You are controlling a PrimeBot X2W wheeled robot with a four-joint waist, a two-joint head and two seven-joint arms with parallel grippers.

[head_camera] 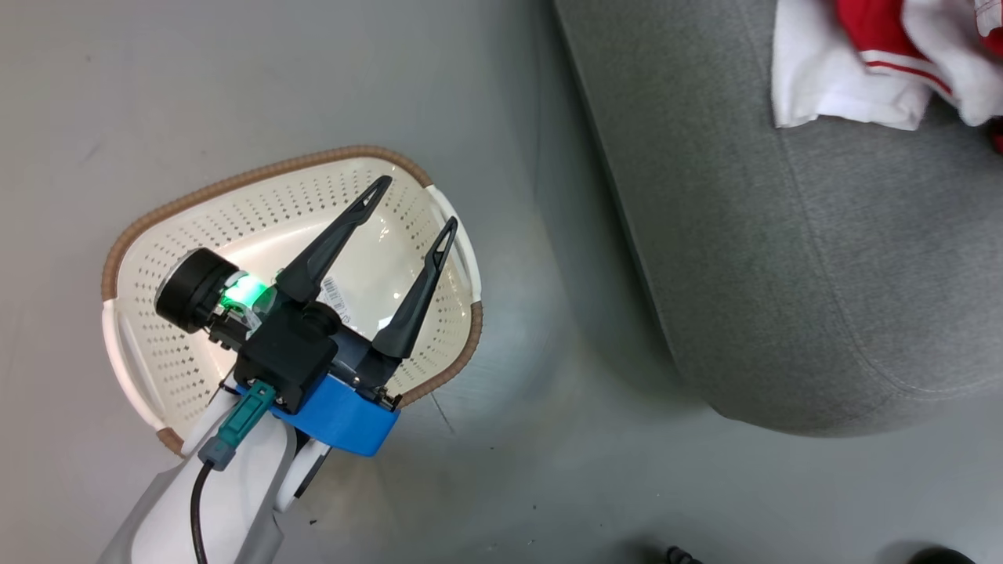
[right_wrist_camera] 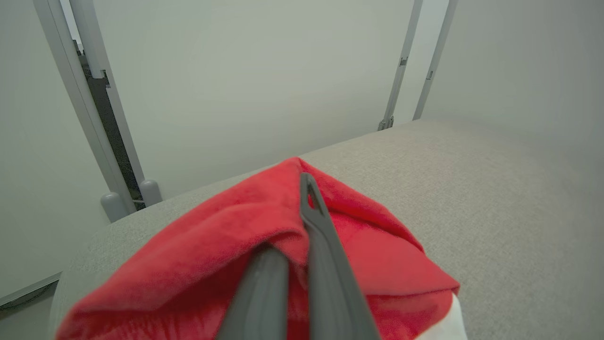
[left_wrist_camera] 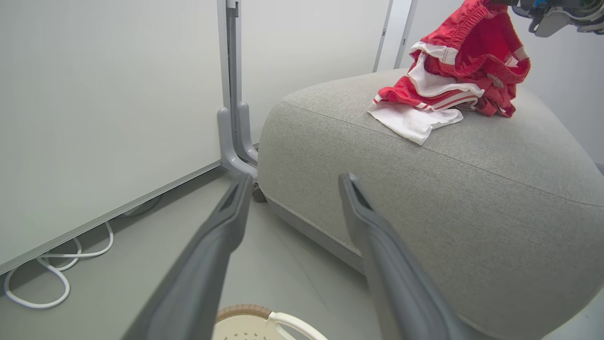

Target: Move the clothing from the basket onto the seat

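Note:
The basket (head_camera: 258,176) sits on the grey floor at the left, holding nothing but its barcode sticker (head_camera: 337,294). My left gripper (head_camera: 418,202) hovers over it, open and holding nothing; in the left wrist view its fingers (left_wrist_camera: 296,177) point toward the seat (left_wrist_camera: 472,198). The seat (head_camera: 783,251) is at the right. Red and white clothing (head_camera: 854,70) lies on its far part. My right gripper (right_wrist_camera: 297,198) is shut on a red garment (right_wrist_camera: 226,245) above the seat (right_wrist_camera: 495,198). In the left wrist view the right gripper (left_wrist_camera: 552,14) holds the clothing (left_wrist_camera: 453,85) partly lifted, its lower folds resting on the cushion.
White wall panels with a grey post (left_wrist_camera: 231,118) stand behind the seat, and a white cable (left_wrist_camera: 56,283) loops on the floor by the wall. A strip of bare floor (head_camera: 564,329) separates basket and seat. A dark object (head_camera: 940,556) pokes in at the head view's bottom edge.

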